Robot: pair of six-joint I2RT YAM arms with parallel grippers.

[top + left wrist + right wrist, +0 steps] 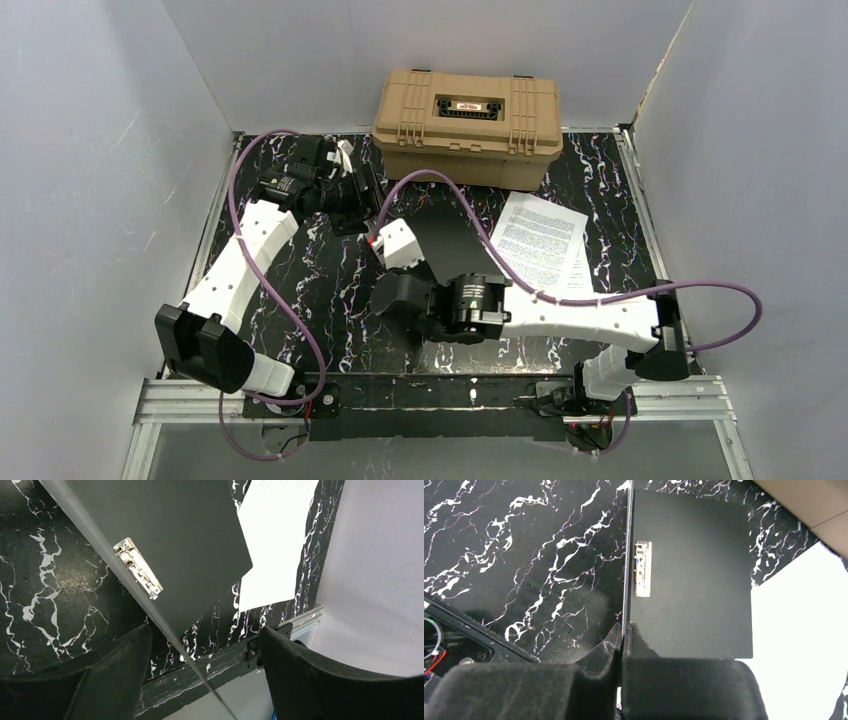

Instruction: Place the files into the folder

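Note:
The folder (452,238) lies open on the table with its black inside up and a metal clip (642,569) near the spine. One cover (628,555) stands upright, seen edge-on. My right gripper (626,630) is shut on that cover's near edge; in the top view it (388,245) is at the folder's left side. My left gripper (205,650) is open, and the raised cover's thin edge (165,625) passes between its fingers; in the top view it (362,195) is at the folder's far left corner. The files (540,240), white printed sheets, lie flat just right of the folder.
A tan plastic hard case (467,112) stands at the back of the table, just behind the folder and sheets. Grey walls close in the left, right and back. The black marbled table top (330,290) has a metal rail along its front edge.

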